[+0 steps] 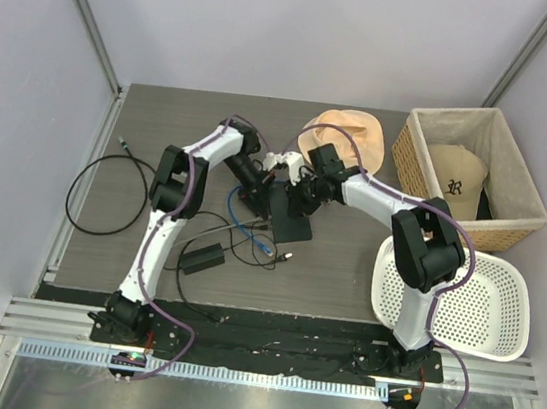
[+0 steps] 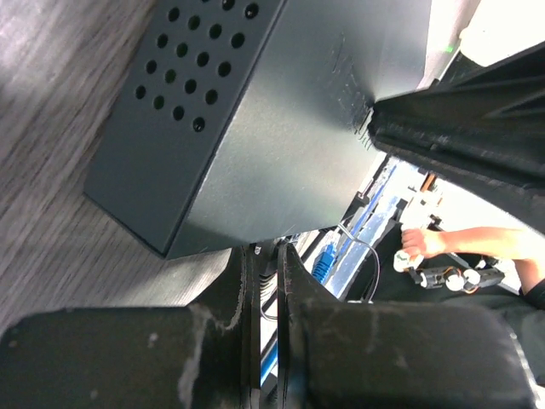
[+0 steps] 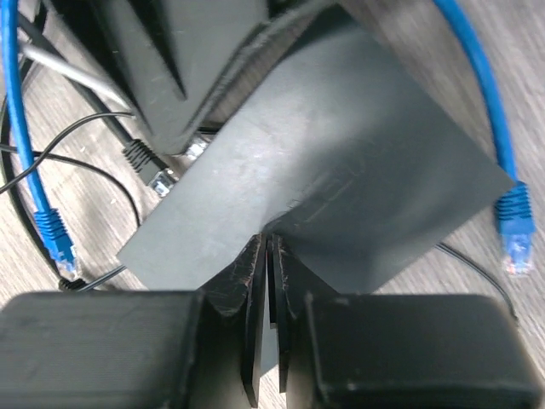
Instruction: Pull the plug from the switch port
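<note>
Right claw [image 3: 267, 256] closed, tips over the broad face of the switch [image 3: 341, 153] | blue plug [image 3: 513, 226] lying loose on the desk [image 3: 528, 68], unplugged, just beside the switch | left claw [image 2: 266, 256] beyond, closed tight at the switch's edge

Matt black metal switch box [image 3: 341, 187], grey wood-grain table [image 2: 51, 102], glossy blue plastic cable [image 3: 477, 77].

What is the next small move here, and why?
Probably close the right pincer the last bit at the switch. The blue cable has its plug and other end both loose on the table, so nothing blue seems left in a port.
</note>
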Controlling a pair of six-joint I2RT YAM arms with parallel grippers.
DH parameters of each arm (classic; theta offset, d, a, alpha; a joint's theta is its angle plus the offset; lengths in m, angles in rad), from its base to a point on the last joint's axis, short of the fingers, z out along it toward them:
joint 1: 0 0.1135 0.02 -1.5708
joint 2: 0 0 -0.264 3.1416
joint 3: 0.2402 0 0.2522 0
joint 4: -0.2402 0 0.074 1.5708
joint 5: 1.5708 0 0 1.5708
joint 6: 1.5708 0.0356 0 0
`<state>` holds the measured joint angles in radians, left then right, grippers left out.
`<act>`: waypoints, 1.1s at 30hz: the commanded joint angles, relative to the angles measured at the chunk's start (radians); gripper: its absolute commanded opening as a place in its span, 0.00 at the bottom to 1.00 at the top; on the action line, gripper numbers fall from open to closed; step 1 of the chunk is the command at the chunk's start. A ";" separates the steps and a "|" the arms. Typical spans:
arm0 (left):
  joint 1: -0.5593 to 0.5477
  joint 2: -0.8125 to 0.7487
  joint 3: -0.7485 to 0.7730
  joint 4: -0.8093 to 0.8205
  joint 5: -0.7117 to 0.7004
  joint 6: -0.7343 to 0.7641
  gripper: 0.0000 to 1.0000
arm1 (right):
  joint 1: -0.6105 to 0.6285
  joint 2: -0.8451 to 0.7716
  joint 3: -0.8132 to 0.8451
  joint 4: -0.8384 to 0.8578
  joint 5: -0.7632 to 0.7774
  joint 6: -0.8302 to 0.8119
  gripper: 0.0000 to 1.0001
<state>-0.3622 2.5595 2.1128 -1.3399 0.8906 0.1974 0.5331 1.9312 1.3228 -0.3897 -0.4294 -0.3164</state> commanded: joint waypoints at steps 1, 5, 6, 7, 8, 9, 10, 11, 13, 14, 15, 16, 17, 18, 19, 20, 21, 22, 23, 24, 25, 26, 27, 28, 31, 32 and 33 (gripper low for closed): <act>0.003 0.062 0.064 0.062 -0.097 0.040 0.00 | 0.021 0.035 0.018 -0.063 0.023 -0.035 0.13; 0.003 0.131 0.200 0.038 -0.117 0.025 0.00 | 0.022 0.055 -0.011 -0.043 0.070 0.014 0.07; 0.003 0.130 0.200 0.038 -0.122 0.031 0.00 | 0.024 0.057 -0.011 -0.040 0.084 0.016 0.06; 0.003 0.120 0.191 0.038 -0.127 0.037 0.00 | 0.024 0.061 -0.016 -0.032 0.104 0.019 0.03; 0.005 0.110 0.153 0.039 -0.127 0.043 0.00 | 0.024 0.066 -0.019 -0.029 0.136 0.026 0.01; 0.005 0.099 0.130 0.038 -0.130 0.059 0.00 | 0.024 0.068 -0.026 -0.023 0.150 0.027 0.01; 0.008 0.069 0.075 0.036 -0.128 0.068 0.00 | 0.022 0.071 -0.042 -0.015 0.159 0.027 0.01; 0.011 0.055 0.043 0.036 -0.130 0.080 0.00 | 0.024 0.069 -0.049 -0.012 0.173 0.028 0.01; 0.014 -0.004 -0.070 0.047 -0.130 0.105 0.00 | 0.024 0.074 -0.062 -0.002 0.184 0.031 0.01; 0.017 -0.027 -0.111 0.076 -0.128 0.106 0.00 | 0.024 0.074 -0.062 0.003 0.188 0.034 0.01; 0.020 -0.048 -0.153 0.096 -0.122 0.103 0.00 | 0.025 0.075 -0.060 0.005 0.187 0.036 0.01; 0.020 -0.065 -0.219 0.116 -0.119 0.099 0.00 | 0.025 0.074 -0.062 0.005 0.189 0.036 0.01; 0.022 -0.093 -0.243 0.154 -0.114 0.096 0.00 | 0.025 0.074 -0.062 0.003 0.187 0.036 0.01; 0.020 -0.099 -0.257 0.175 -0.114 0.080 0.00 | 0.027 0.075 -0.062 0.005 0.190 0.036 0.01; 0.020 -0.101 -0.257 0.194 -0.113 0.057 0.00 | 0.028 0.075 -0.062 0.005 0.190 0.034 0.01; 0.020 -0.088 -0.238 0.214 -0.111 0.048 0.00 | 0.030 0.075 -0.062 0.003 0.192 0.034 0.01; 0.020 -0.067 -0.208 0.211 -0.108 0.042 0.00 | 0.031 0.074 -0.062 0.003 0.195 0.034 0.01; 0.020 -0.044 -0.107 0.170 -0.111 0.042 0.00 | 0.033 0.074 -0.062 0.002 0.195 0.031 0.01; 0.022 0.020 -0.044 0.136 -0.111 0.042 0.00 | 0.031 0.074 -0.062 0.002 0.196 0.031 0.01; 0.022 0.049 0.022 0.105 -0.114 0.043 0.00 | 0.033 0.075 -0.060 0.002 0.196 0.031 0.01; 0.022 0.073 0.133 0.076 -0.113 0.043 0.00 | 0.033 0.074 -0.062 0.003 0.196 0.028 0.01; 0.026 0.093 0.171 0.041 -0.110 0.042 0.00 | 0.033 0.071 -0.063 0.005 0.198 0.028 0.01; 0.026 0.100 0.190 0.038 -0.113 0.040 0.00 | 0.033 0.071 -0.066 0.009 0.196 0.028 0.01; 0.026 0.093 0.178 0.047 -0.113 0.045 0.00 | 0.033 0.069 -0.073 0.012 0.199 0.027 0.01; 0.026 0.038 0.051 0.086 -0.114 0.059 0.00 | 0.034 0.061 -0.082 0.023 0.204 0.027 0.01; 0.026 0.022 0.012 0.097 -0.113 0.065 0.00 | 0.034 0.061 -0.082 0.025 0.205 0.030 0.01; 0.025 -0.017 -0.067 0.105 -0.113 0.074 0.00 | 0.034 0.063 -0.082 0.026 0.205 0.028 0.01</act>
<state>-0.3389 2.6038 2.2013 -1.3605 0.8635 0.2165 0.5617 1.9396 1.3018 -0.2733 -0.3042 -0.2737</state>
